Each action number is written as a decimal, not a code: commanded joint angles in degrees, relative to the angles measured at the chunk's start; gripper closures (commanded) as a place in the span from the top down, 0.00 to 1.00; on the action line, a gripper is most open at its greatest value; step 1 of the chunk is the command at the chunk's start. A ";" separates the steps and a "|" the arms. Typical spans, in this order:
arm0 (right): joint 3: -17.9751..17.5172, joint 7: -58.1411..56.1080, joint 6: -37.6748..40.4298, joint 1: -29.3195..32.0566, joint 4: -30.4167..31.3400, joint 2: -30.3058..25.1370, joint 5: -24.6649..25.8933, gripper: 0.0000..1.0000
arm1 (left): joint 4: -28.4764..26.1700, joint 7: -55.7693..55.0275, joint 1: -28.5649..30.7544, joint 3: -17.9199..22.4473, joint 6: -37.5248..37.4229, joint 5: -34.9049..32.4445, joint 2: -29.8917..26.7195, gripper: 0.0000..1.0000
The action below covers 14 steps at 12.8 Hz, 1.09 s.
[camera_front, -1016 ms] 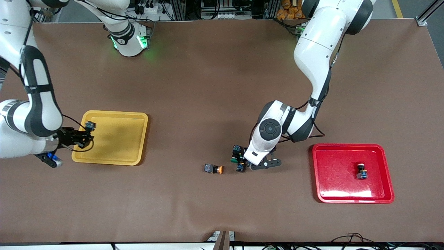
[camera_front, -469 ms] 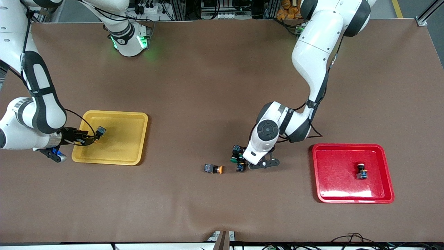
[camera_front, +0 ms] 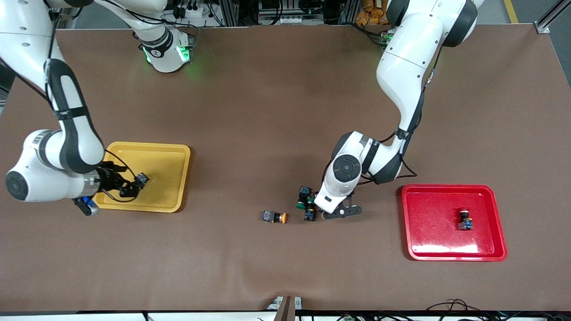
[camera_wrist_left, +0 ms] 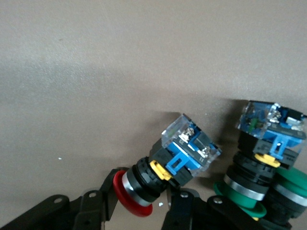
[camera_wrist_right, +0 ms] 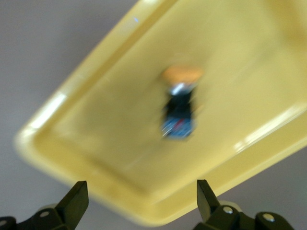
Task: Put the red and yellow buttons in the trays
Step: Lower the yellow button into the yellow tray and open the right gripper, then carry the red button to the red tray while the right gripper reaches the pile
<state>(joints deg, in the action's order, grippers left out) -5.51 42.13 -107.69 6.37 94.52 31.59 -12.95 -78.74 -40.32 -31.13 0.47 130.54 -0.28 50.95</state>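
You have two shallow plastic trays on the brown desk [camera_front: 267, 111]: a yellow tray [camera_front: 171, 154] and a glossy red tray [camera_front: 428, 236].

Count two orange-capped buttons:
- one [camera_wrist_right: 178, 103] lies in the yellow tray under the released right gripper [camera_wrist_right: 139, 203];
- one [camera_front: 274, 217] lies on the desk, cap toward 3 o'clock.

Count two red-capped buttons:
- one [camera_front: 465, 220] is in the red tray, long axis 12 to 6;
- one [camera_wrist_left: 165, 170] is grasped by the left gripper [camera_wrist_left: 136, 213], beside two green-capped buttons [camera_wrist_left: 259, 177].

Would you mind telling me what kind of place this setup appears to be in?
Probably a robotics lab: a brown mat-covered table, aluminium framing with cabling along its edge, and sorting props, a yellow tray and a red tray.
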 commanded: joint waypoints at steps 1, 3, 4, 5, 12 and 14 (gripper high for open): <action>0.59 14.49 1.16 -6.08 -6.07 -0.30 -4.97 1.00 | -0.10 -1.69 0.01 0.94 0.06 -1.04 -0.94 0.00; 0.59 28.73 0.55 -10.05 -10.13 1.80 -4.98 1.00 | -0.10 -1.69 0.37 2.60 -0.37 -1.13 -2.16 0.00; 0.59 35.32 -1.28 -12.07 -13.10 3.90 -5.07 1.00 | -0.10 -1.52 0.45 4.09 -0.46 -1.13 -2.61 0.00; 0.59 42.78 -3.30 -13.48 -15.22 5.92 -5.07 1.00 | -0.10 -1.26 0.63 5.49 -0.55 -1.21 -3.31 0.00; 1.20 70.18 -26.52 -25.34 -27.95 19.72 -4.37 1.00 | -0.27 9.88 11.25 6.48 -4.06 -1.39 -7.70 0.00; 2.26 71.68 -28.09 -27.89 -29.74 22.54 -4.36 1.00 | -0.71 14.89 14.15 6.39 -4.68 -1.39 -7.80 0.00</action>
<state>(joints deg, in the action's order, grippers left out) -4.82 111.48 -135.25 -19.29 70.56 49.50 -16.96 -78.03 -28.93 -19.08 7.65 126.88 -0.52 44.39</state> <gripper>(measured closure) 0.000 0.559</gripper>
